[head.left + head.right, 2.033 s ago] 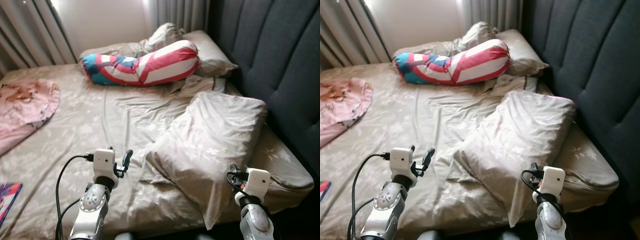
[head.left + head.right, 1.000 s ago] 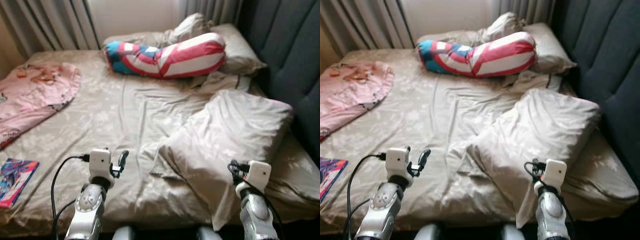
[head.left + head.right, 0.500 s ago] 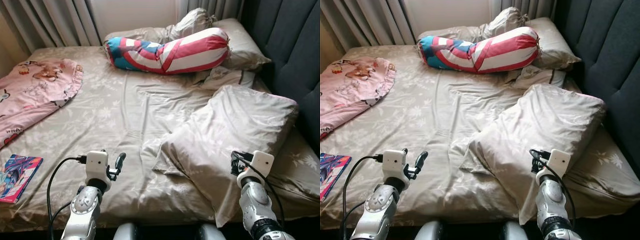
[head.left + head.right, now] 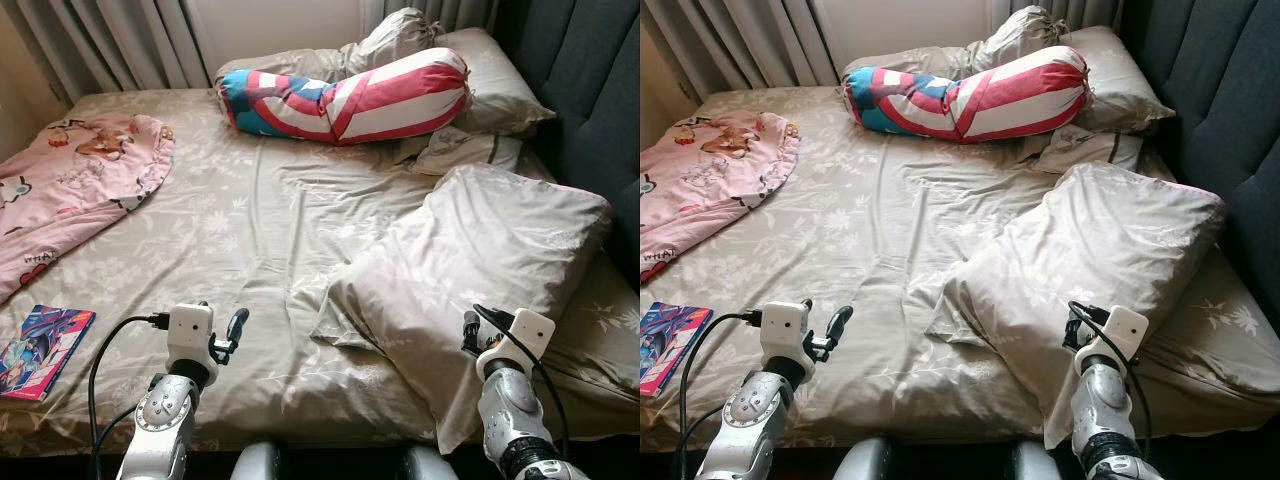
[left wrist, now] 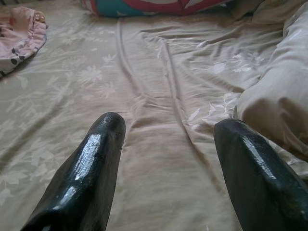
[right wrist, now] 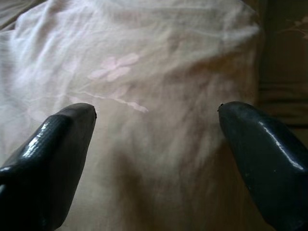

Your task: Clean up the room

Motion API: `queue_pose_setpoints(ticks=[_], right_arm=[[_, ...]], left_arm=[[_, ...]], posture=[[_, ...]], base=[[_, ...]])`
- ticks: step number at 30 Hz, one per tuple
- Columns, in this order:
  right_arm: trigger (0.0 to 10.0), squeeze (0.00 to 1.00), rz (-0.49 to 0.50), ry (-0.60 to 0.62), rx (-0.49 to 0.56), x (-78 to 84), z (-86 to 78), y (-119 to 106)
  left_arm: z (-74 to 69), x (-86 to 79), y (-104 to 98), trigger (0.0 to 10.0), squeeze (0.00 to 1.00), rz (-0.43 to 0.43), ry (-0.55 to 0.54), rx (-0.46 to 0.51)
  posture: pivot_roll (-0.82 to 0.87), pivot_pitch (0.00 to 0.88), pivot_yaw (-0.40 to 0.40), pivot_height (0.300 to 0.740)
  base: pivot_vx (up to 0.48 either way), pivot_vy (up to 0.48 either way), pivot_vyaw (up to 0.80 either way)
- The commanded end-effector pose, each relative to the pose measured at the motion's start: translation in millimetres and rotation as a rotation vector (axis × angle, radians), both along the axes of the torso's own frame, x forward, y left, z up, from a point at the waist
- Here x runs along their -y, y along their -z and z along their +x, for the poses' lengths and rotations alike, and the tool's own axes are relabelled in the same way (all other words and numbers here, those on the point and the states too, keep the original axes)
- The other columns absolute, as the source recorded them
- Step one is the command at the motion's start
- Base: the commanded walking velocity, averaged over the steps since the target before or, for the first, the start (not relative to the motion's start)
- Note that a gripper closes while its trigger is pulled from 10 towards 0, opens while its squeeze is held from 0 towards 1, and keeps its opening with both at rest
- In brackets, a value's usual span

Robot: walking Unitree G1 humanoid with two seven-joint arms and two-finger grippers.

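The beige pillow [image 4: 470,275] lies askew on the bed [image 4: 250,230] at 3 o'clock, one corner hanging over the near edge. The right pincer [image 6: 156,113] hovers released at it; the left pincer [image 5: 168,130] is released over bare sheet. A shallow pinch risks catching only the loose case, so the pillow could slide off.

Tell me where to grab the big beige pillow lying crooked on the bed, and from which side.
Take the big beige pillow by its near corner, the loose flap hanging over the bed's front edge. That thin fabric suits two fingers better than the plump middle. Come from the front with the right gripper, already open and facing it.
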State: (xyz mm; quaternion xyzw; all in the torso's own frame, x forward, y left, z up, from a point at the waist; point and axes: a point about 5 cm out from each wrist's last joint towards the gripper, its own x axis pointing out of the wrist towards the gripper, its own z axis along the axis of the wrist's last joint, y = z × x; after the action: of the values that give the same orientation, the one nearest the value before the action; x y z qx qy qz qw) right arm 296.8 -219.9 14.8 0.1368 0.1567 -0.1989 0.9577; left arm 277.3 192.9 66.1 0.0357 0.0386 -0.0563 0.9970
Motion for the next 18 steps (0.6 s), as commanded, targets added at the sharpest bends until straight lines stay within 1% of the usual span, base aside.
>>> queue_pose_setpoints(ticks=[1, 2, 3, 4, 6, 7, 11, 12, 14, 17, 18], right_arm=[[10.0, 0.00, 0.034, 0.000, -0.052, -5.8, -5.4, 10], [10.0, 0.00, 0.057, -0.006, -0.080, -8.1, -7.7, 14], [10.0, 0.00, 0.057, -0.006, -0.080, -8.1, -7.7, 14], [10.0, 0.00, 0.105, 0.014, -0.088, -9.0, -10.1, 18], [10.0, 0.00, 0.150, 0.032, -0.122, -10.1, -14.7, 24], [10.0, 0.00, 0.154, 0.033, -0.124, -10.3, -15.0, 24], [10.0, 0.00, 0.171, 0.019, -0.208, -14.3, -22.8, 35], [10.0, 0.00, 0.175, 0.020, -0.209, -14.4, -23.3, 35], [10.0, 0.00, 0.213, 0.013, -0.220, -17.0, -24.5, 38], [10.0, 0.00, 0.214, -0.002, -0.233, -19.1, -25.2, 39], [10.0, 0.00, 0.213, -0.024, -0.251, -21.7, -25.3, 40]], left_arm=[[-1.5, -1.7, -1, 10.0, 0.00, 0.020, 0.008, -0.004], [-1.1, -1.4, -1, 10.0, 0.00, 0.020, 0.010, -0.005], [-1.1, -1.4, -1, 10.0, 0.00, 0.020, 0.010, -0.005], [-0.8, -1.0, -1, 10.0, 0.00, 0.019, 0.010, -0.005], [-0.8, -1.1, -1, 10.0, 0.00, 0.019, 0.009, -0.005], [-0.7, -1.1, -1, 10.0, 0.00, 0.019, 0.009, -0.005], [-0.7, -1.9, -1, 10.0, 0.00, 0.021, 0.009, -0.007], [-0.7, -1.9, -1, 10.0, 0.00, 0.021, 0.009, -0.007], [-0.5, -2.2, -2, 10.0, 0.00, 0.022, 0.009, -0.008], [-0.3, -2.4, -2, 10.0, 0.00, 0.023, 0.010, -0.008], [0.0, -2.5, -3, 10.0, 0.00, 0.024, 0.011, -0.007]], posture=[[-0.04, 0.062, 0.078, 0.629], [-0.05, 0.059, 0.078, 0.629], [-0.05, 0.059, 0.078, 0.629], [-0.04, 0.057, 0.077, 0.629], [-0.04, 0.056, 0.077, 0.629], [-0.04, 0.056, 0.077, 0.629], [-0.04, 0.061, 0.082, 0.629], [-0.04, 0.061, 0.082, 0.629], [-0.04, 0.063, 0.084, 0.629], [-0.04, 0.064, 0.086, 0.629], [-0.04, 0.070, 0.088, 0.629]], base=[[0.000, 0.000, 0.00], [0.000, 0.000, 0.00], [0.000, 0.000, 0.00], [0.000, 0.000, 0.00], [0.000, 0.000, 0.00], [0.000, 0.000, 0.00], [0.000, 0.000, 0.00], [0.000, 0.000, 0.00], [0.000, 0.000, 0.00], [0.000, 0.000, 0.00], [0.000, 0.000, 0.00]])
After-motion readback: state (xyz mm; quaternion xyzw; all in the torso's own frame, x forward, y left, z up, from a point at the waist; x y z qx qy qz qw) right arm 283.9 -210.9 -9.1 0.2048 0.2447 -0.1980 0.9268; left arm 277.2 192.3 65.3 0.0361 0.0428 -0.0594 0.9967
